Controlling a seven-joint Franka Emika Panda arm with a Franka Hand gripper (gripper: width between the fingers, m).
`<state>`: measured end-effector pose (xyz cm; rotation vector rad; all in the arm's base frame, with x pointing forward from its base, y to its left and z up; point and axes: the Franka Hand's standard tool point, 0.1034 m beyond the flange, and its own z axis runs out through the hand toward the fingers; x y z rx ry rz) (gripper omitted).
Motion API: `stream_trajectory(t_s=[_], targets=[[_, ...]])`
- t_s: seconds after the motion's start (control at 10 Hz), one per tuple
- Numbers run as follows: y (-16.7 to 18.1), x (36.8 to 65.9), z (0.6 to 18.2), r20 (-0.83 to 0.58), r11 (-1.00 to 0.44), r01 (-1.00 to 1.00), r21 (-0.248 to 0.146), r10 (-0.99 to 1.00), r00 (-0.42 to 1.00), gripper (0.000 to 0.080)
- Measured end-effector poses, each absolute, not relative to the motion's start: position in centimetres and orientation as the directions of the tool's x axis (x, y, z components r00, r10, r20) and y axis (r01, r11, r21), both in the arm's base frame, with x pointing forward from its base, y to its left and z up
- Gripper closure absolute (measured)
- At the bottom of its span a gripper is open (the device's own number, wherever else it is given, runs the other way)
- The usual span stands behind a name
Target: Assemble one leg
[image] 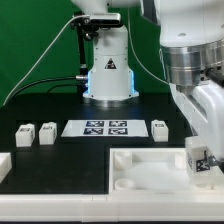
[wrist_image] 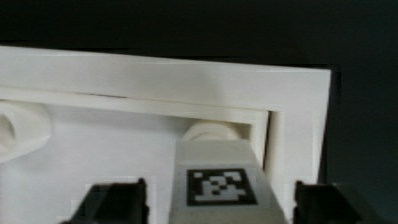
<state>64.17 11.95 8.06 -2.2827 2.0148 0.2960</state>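
Observation:
My gripper is at the exterior view's right, over the right near corner of the large white tray. It is partly open around a leg, a small white block with a square tag facing out, standing upright. In the wrist view the leg runs out between my two dark fingers. Its far end sits at the round corner socket of the tray. Whether the end is inside the socket is hidden by the leg itself. A second socket shows at the frame edge.
Three more legs lie on the black table: two at the exterior view's left and one beside the marker board. A white part pokes in at the left edge. The robot base stands behind.

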Motion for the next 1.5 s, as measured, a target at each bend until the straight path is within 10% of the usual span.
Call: stream_trajectory(t_s=[0.7, 1.5], targets=[[11.4, 64.0, 7.7, -0.181, -0.824, -0.556, -0.106, -0.533, 0.826, 0.0150], [11.9, 64.3, 8.3, -0.094, -0.982, -0.049, -0.184, -0.032, 0.995, 0.0150]])
